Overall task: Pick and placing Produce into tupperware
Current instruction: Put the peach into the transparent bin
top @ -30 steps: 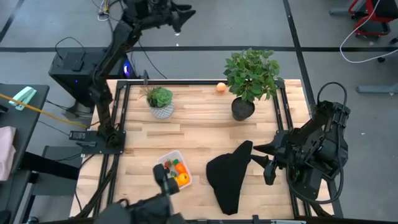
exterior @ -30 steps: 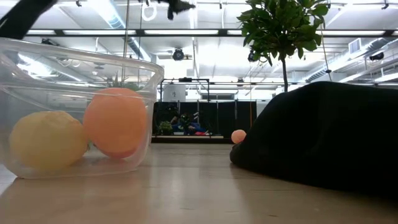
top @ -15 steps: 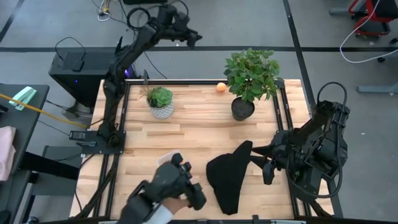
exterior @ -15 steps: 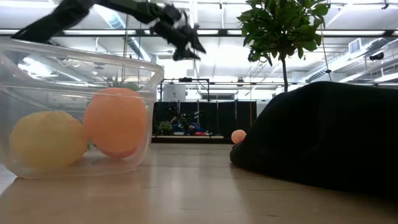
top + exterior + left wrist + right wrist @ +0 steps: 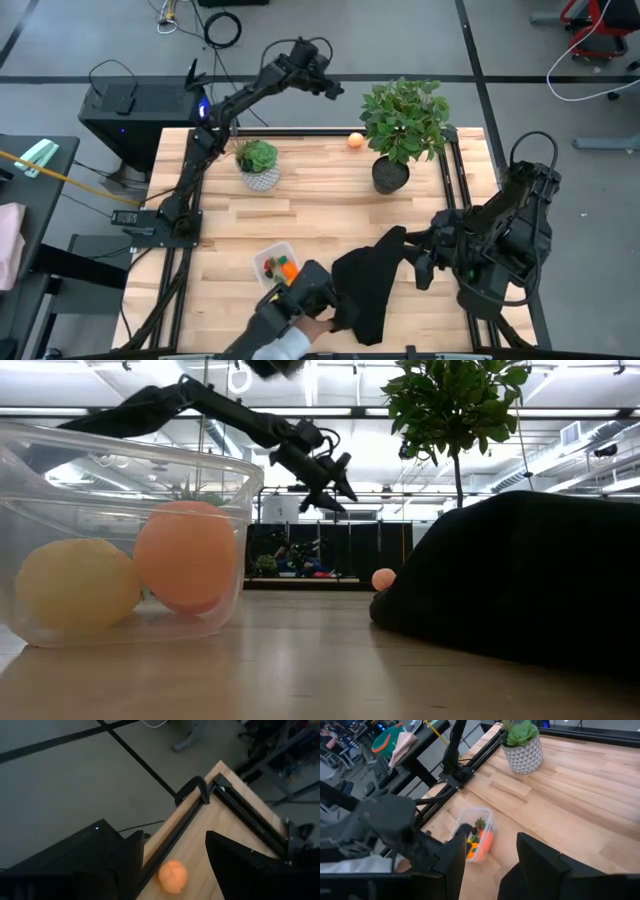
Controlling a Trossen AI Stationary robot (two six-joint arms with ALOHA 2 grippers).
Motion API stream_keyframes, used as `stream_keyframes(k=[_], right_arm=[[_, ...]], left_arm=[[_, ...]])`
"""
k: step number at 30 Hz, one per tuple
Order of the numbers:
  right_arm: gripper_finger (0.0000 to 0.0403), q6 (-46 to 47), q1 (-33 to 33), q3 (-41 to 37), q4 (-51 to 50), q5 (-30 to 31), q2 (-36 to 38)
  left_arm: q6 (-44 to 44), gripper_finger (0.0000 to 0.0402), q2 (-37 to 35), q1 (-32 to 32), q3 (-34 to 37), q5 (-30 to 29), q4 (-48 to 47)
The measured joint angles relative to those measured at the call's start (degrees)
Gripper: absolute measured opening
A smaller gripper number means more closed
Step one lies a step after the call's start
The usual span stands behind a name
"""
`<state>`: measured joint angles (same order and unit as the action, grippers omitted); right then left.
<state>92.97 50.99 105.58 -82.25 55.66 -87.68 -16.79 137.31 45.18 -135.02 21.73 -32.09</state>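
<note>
Left gripper (image 5: 338,90): raised above the table's far edge, near the loose orange ball; fingers parted, grasping nothing.
Right gripper (image 5: 414,272): raised at the table's right side, beside the black cloth (image 5: 368,290); fingers parted, empty.
Small orange toy ball (image 5: 355,140): alone on the light wooden table (image 5: 320,215) near its far edge, left of the large potted plant (image 5: 403,125).
Clear shallow plastic container (image 5: 270,259): near front edge, holding orange, yellow and red toy produce (image 5: 289,269).
Person's bare hand (image 5: 305,300): holding a black gripper device above the table.

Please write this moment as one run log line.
left gripper: jaws open, above orange fruit | right gripper: open, near black cloth | tupperware: holds produce
</note>
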Motion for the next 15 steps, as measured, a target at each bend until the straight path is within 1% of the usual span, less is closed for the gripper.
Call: stream_keyframes(k=[6, 15], right_arm=[[0.0181, 0.0, -0.31, 0.0, 0.54, -0.07, 0.0], [0.0181, -0.08, -1.01, 0.0, 0.9, -0.22, 0.0]], left_arm=[[-9.18, 0.0222, 3.41, -0.81, 0.08, 0.07, 2.27], [-13.0, 0.0222, 6.21, -3.94, 0.02, 2.3, 10.48]])
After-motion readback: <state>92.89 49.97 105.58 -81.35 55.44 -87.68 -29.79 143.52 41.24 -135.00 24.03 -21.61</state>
